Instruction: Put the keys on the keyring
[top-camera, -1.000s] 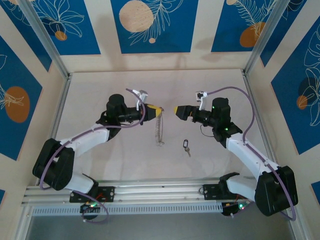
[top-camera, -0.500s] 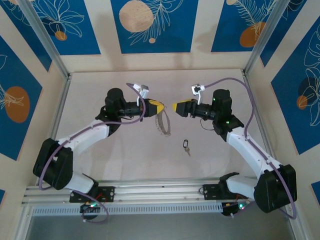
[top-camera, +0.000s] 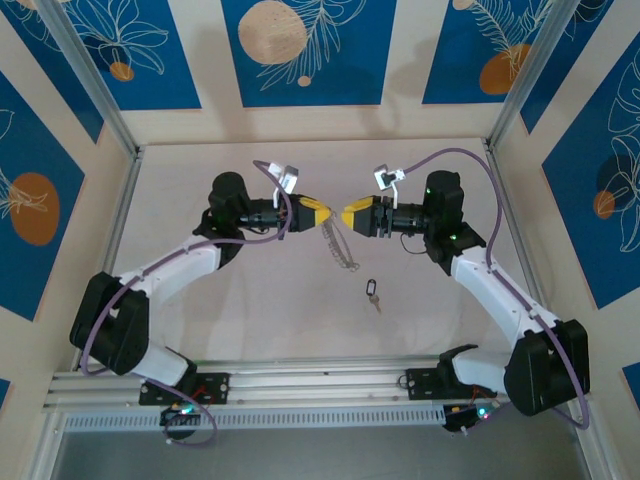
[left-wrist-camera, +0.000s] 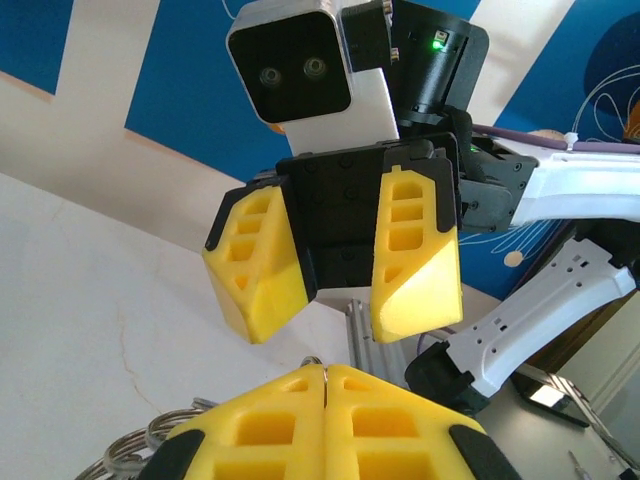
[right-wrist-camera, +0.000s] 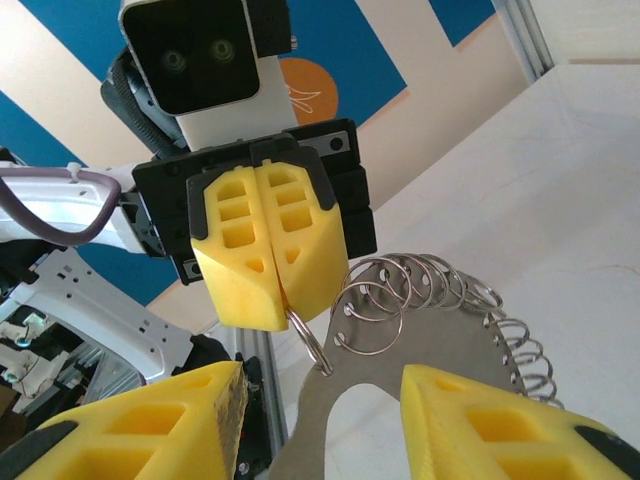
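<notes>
As we look down from above, our left gripper (top-camera: 324, 213) and right gripper (top-camera: 346, 216) point at each other, tips close together, over the middle of the table (top-camera: 270, 320). The keyring (top-camera: 343, 250) hangs from the left gripper's tips, slanting towards the near right. The keys (top-camera: 373, 293) lie on the table nearer to us, just apart from the keyring's low end.

From the left wrist, we see our own yellow fingers pressed together, a thin wire loop of the keyring caught between their tips. The right gripper faces us with its jaws partly spread.

From the right wrist, the left gripper is clamped on the keyring's end loop. Our own fingers stand apart on either side of the keyring's flat grey part. We cannot tell whether they touch it.
</notes>
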